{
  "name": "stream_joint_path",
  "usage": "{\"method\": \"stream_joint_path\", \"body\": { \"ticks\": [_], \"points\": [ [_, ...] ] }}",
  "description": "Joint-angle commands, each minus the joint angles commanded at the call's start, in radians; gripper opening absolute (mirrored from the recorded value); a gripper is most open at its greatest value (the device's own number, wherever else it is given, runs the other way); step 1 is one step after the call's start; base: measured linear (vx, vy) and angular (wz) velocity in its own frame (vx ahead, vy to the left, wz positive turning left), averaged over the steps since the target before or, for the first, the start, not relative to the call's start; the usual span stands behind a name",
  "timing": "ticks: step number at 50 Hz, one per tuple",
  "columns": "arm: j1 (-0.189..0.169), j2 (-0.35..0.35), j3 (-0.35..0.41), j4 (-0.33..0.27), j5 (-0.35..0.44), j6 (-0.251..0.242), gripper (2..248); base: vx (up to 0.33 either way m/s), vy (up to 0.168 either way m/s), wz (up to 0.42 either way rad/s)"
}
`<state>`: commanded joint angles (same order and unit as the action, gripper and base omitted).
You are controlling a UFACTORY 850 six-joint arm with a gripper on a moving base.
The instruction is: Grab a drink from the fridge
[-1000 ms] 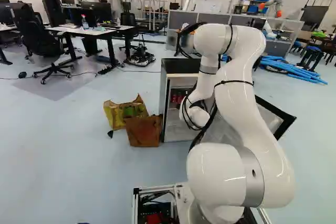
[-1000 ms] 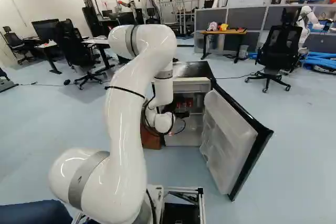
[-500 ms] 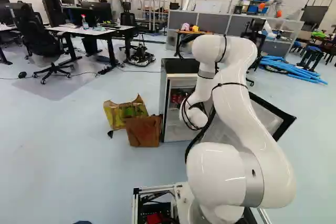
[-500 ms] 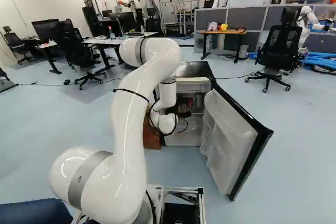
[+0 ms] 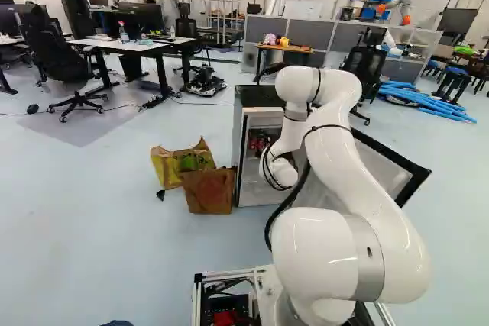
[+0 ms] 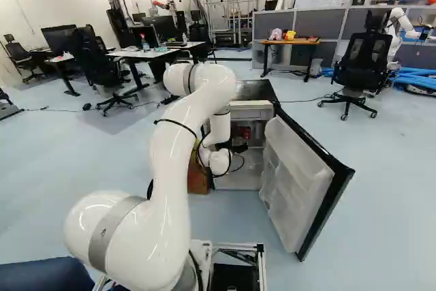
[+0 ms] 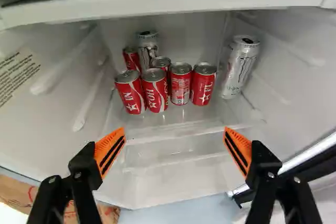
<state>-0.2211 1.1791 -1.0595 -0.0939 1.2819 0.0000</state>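
The black gripper (image 6: 240, 148) reaches into the opening of the white fridge (image 6: 253, 112), partly hidden by the wrist. Seen from the wrist, the gripper (image 7: 175, 130) is open with nothing between its orange fingers. Ahead of it, on the fridge's shelf (image 7: 173, 125), several short red cans stand close together, the front ones being a can (image 7: 131, 93), another (image 7: 154, 91), a third (image 7: 180, 84) and a fourth (image 7: 203, 84). A tall silver can (image 7: 148, 48) stands behind them, and another silver can (image 7: 240, 67) stands apart near the side wall.
The fridge door (image 6: 303, 182) is swung wide to the right of the arm. Brown and yellow bags (image 5: 208, 190) sit on the floor beside the fridge. Above the cans runs a white ledge (image 7: 173, 2). Desks and chairs stand farther back, with another robot (image 6: 400, 28).
My arm has stretched forward and its upper bend has dropped, bringing the wrist farther toward the fridge. The base, the fridge and its door have not moved.
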Motion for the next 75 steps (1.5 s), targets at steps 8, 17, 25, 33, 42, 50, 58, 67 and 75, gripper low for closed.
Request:
{"method": "stream_joint_path", "body": {
  "ticks": [8,17,25,33,42,50,58,67,75],
  "points": [
    [-0.001,0.018,-0.036,-0.007,0.0,0.0,247,0.0,0.0,0.0],
    [-0.002,0.04,-0.077,-0.007,0.0,0.0,247,0.0,0.0,0.0],
    [0.001,0.059,-0.115,-0.007,0.0,0.0,247,0.0,0.0,0.0],
    [0.004,0.08,-0.154,-0.007,0.0,0.0,247,0.0,0.0,0.0],
    [0.008,0.103,-0.197,-0.007,-0.01,0.0,247,0.0,0.0,0.0],
    [0.01,0.118,-0.224,-0.007,-0.026,0.0,247,0.0,0.0,0.0],
    [0.012,0.127,-0.242,-0.007,-0.047,0.0,247,0.0,0.0,0.0],
    [0.013,0.136,-0.259,-0.007,-0.071,0.0,247,0.0,0.0,0.0],
    [0.015,0.144,-0.274,-0.007,-0.078,0.0,247,0.0,0.0,0.0]
  ]
}}
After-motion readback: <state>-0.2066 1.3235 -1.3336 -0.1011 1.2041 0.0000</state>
